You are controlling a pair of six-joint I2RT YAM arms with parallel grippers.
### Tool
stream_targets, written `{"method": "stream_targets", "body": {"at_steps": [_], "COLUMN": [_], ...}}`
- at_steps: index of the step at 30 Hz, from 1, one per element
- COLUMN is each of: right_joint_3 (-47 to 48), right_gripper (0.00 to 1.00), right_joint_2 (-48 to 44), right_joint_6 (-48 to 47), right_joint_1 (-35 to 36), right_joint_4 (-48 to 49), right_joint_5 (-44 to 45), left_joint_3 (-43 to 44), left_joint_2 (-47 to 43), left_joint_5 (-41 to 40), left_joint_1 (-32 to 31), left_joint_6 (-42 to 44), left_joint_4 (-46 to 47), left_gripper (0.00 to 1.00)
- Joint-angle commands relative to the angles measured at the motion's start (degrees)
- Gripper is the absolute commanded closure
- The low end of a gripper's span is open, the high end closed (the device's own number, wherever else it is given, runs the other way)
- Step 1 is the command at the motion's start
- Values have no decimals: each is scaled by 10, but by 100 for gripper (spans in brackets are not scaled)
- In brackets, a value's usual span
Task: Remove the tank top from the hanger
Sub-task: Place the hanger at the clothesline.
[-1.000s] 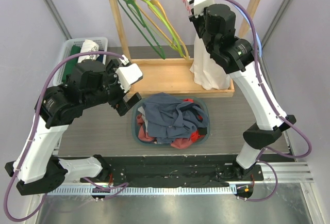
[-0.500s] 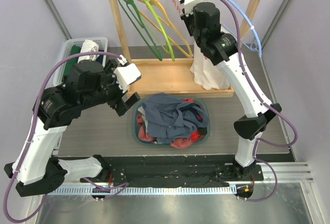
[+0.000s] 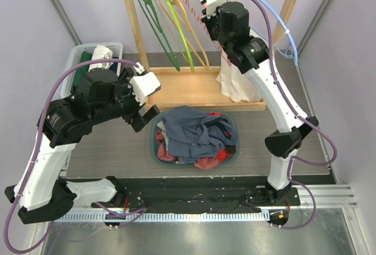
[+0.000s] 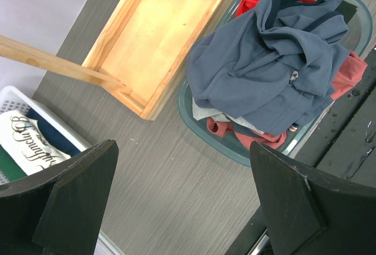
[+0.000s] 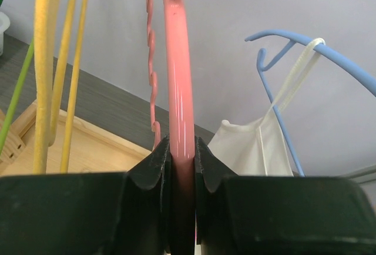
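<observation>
1. White tank top [image 5: 252,143] hangs by one strap from the blue hanger [image 5: 294,33] at the right end of the wooden rack [image 3: 194,87]. From above, the right arm hides its upper part.
2. Just left of it, the right gripper [image 5: 182,149] pinches the pink hanger [image 5: 179,90], whose hook is cut off from view.
3. Well apart, the left gripper [image 4: 182,173] hangs above the laundry basket [image 3: 154,143], fingers spread wide and holding nothing.
</observation>
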Motion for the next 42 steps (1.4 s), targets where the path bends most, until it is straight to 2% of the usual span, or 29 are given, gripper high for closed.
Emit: {"method": "stream_targets", "body": {"at_steps": [1, 8, 12, 15, 16, 18, 19, 20, 27, 29, 32, 33, 35, 36, 42], "right_joint_3": [36, 29, -30, -60, -68, -86, -89, -94, -103, -99, -82, -81, -88, -98, -195], "right_gripper": [99, 99, 99, 81, 72, 69, 61, 57, 39, 35, 27, 22, 18, 13, 5], "right_joint_2": [13, 21, -14, -38, -57, -78, -94, -104, -179, -203, -215, -215, -213, -218, -252], "right_joint_6": [0, 12, 27, 41, 45, 46, 48, 47, 26, 39, 115, 163, 193, 218, 247], "right_joint_1": [-2, -2, -1, -1, -1, -1, -1, -2, -7, -30, -132, -195, -238, -263, -327], "right_joint_4": [54, 53, 63, 61, 62, 62, 61, 60, 57, 57, 55, 55, 57, 63, 96], "right_joint_5": [-27, -32, -27, -25, -28, -27, -25, -26, -16, -41, -127, -152, -177, -188, -232], "left_joint_3": [5, 7, 8, 11, 12, 15, 17, 17, 19, 18, 17, 17, 16, 15, 16], "left_joint_2": [-5, -3, -1, 0, -1, 0, 0, 2, -2, -3, -2, -1, 0, -1, -1], "left_joint_5": [2, 2, 2, 2, 2, 2, 2, 2, 2, 2, 17, 18, 20, 22, 25], "left_joint_1": [4, 8, 11, 13, 13, 13, 14, 14, 19, 21, 23, 24, 25, 27, 29], "left_joint_6": [2, 1, 1, 0, 0, 2, 2, 2, 2, 1, 1, 0, -3, -2, -1], "left_joint_4": [10, 10, 11, 11, 11, 12, 11, 11, 11, 10, 12, 14, 16, 17, 16], "left_gripper": [0, 0, 0, 0, 0, 0, 0, 0, 0, 0, 0, 1, 0, 0, 0]}}
